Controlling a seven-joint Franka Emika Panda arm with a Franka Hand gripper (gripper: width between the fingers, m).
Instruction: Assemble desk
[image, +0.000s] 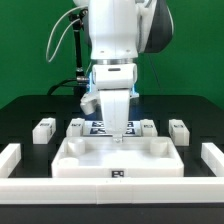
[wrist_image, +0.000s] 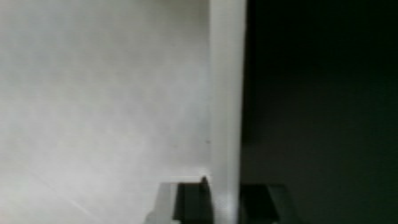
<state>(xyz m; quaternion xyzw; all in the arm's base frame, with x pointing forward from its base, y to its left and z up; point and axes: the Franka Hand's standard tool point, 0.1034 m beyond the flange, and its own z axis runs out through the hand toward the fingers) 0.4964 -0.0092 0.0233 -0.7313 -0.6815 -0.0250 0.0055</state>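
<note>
White tabletop tray (image: 150, 158) lies flat, rims up; four white legs (image: 43, 129) sit in a row just behind it.

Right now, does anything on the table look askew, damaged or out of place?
Nothing stands out. The tabletop lies flat and square to the table, the four legs sit in a tidy row behind it, and the gripper is shut on its rear rim. No visible damage.
</note>
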